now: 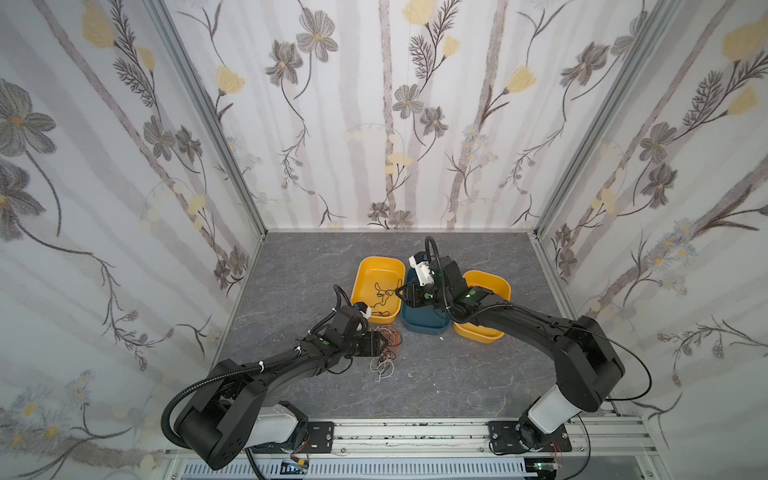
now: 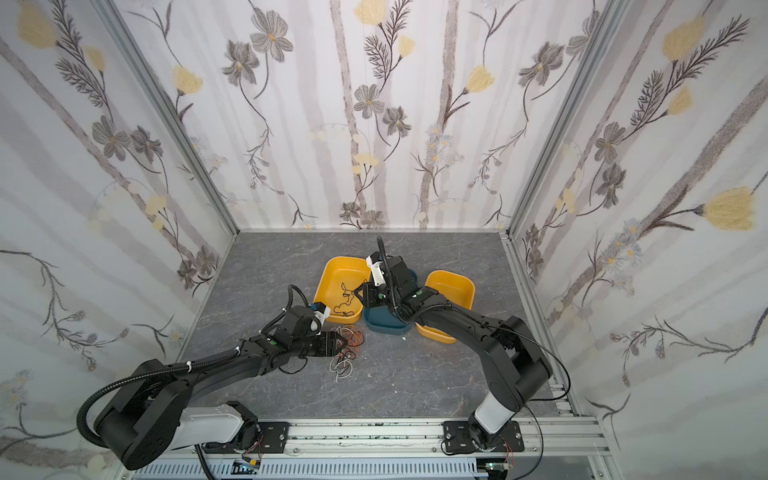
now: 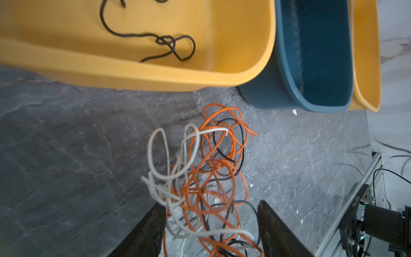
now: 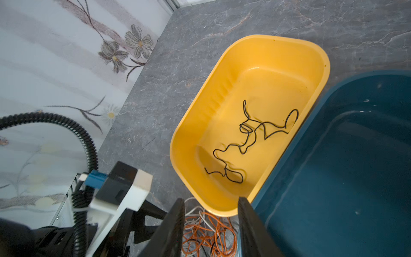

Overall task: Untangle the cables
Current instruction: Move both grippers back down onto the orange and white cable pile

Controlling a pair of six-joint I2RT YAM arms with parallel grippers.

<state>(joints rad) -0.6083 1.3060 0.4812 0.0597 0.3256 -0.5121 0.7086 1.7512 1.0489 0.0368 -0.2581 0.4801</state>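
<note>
A grey, marble-veined tabletop (image 1: 457,374) forms the floor of a booth walled on three sides with pale wallpaper (image 1: 374,124) of grey and yellow flowers; aluminium posts (image 1: 213,124) run up the corners. The blue tray (image 1: 424,322) sits mid-table; a yellow tray (image 1: 376,262) touches its left side and a second yellow tray (image 1: 486,278) touches its right side. One black cable (image 4: 249,138) lies loose, kinked and looped, on the floor of the yellow tray left of the blue tray. The tangle of cables (image 3: 211,169) — orange, white and black strands wound together — is piled on the tabletop just off the blue tray's near left corner, apart from it. The left gripper (image 3: 211,205) is at that tangle; its jaws are spread wide, with strands running through the gap between them and nothing pinched. The right gripper (image 4: 211,201) hangs above the seam where the blue tray meets the left yellow tray — jaws apart, holding nothing.
</note>
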